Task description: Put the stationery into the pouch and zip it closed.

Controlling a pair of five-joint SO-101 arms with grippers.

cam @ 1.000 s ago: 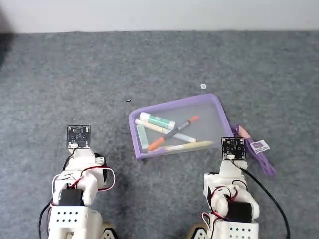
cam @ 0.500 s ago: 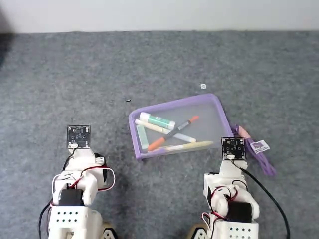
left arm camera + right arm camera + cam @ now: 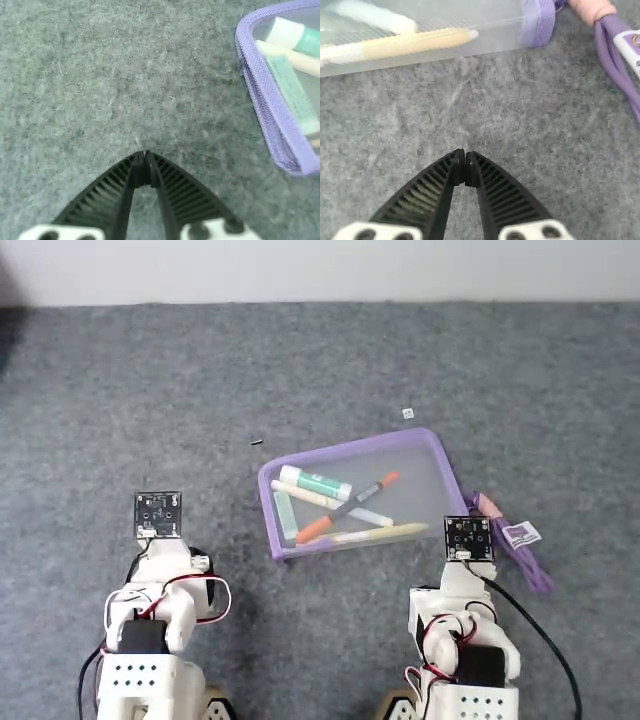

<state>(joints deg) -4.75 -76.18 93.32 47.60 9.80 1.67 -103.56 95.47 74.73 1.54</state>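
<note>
- Nothing has moved since the earlier frames; both arms and the pouch lie just as they did.
- High view: the left arm (image 3: 158, 575) and the right arm (image 3: 468, 590) sit drawn back at the near side of the grey, felt-like worktop (image 3: 150, 380).
- The pouch (image 3: 425, 472), clear with purple edging, lies flat just ahead of the right arm, and ahead and well to the right of the left arm.
- Through its clear face show a glue stick (image 3: 315, 483), an orange pen (image 3: 345, 509), a yellow pen (image 3: 378, 534) and a pale green strip (image 3: 286, 515).
- A purple strap (image 3: 527, 565) with a pink toggle (image 3: 488, 505) trails off the pouch's corner, to the right of the right arm.
- Left wrist view: the left gripper (image 3: 144, 159) has its fingers together on nothing, tips low over bare worktop. The pouch's purple edge lies ahead and to its right, apart from it.
- Right wrist view: the right gripper (image 3: 465, 159) is likewise pressed together and holds nothing. The pouch's long side lies near ahead, with the yellow pen lying along it, and the strap lies ahead to the right.
</note>
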